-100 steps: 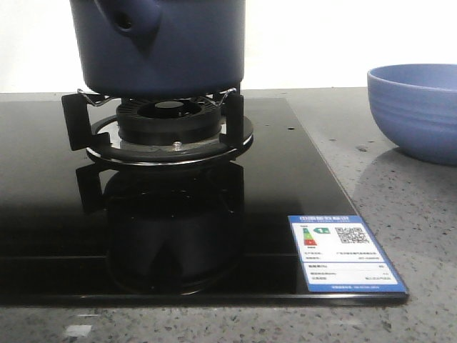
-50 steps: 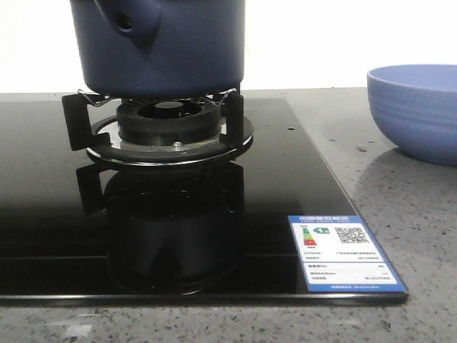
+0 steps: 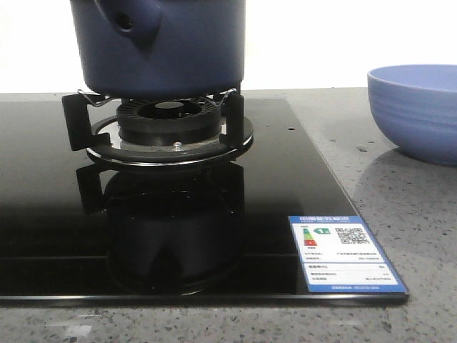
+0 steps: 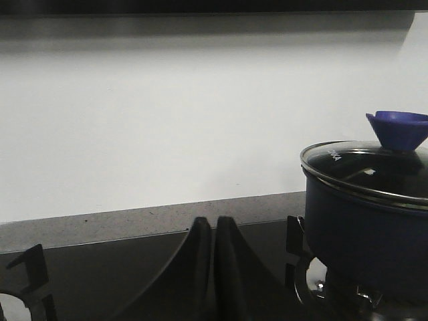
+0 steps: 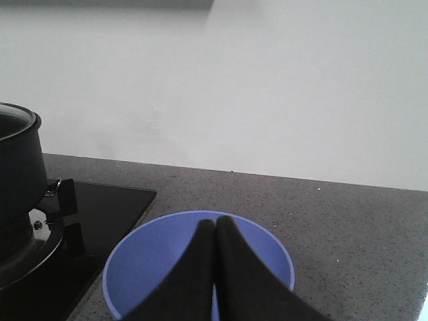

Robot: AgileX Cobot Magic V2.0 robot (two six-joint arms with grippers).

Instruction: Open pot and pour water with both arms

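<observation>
- the pot [image 3: 161, 46] sat on the burner stand [image 3: 168, 132] of the black glass cooktop [image 3: 285, 179], toward the robot's left half of the counter [image 3: 400, 214], its stubby handle with a hole pointing toward the front camera.
- in the left wrist view the glass lid [image 4: 364, 167] with its blue knob [image 4: 398, 129] was on the pot, so the opening step had not begun.
- the left gripper [image 4: 214, 231] had its jaws pressed together and empty, apart from the pot and low over the cooktop.
- the right gripper [image 5: 215, 231] likewise had its jaws closed on nothing, hanging above the light-blue bowl [image 5: 199, 264], which stood on the counter just beside the cooktop's edge.
- judged from this, the work was at its very start: approach to the lid.
- the next move would call for one arm to spread its jaws, reach the knob and pinch it, then lift the lid straight up.
- the other arm would need the handle stub for a pour toward the bowl.
</observation>
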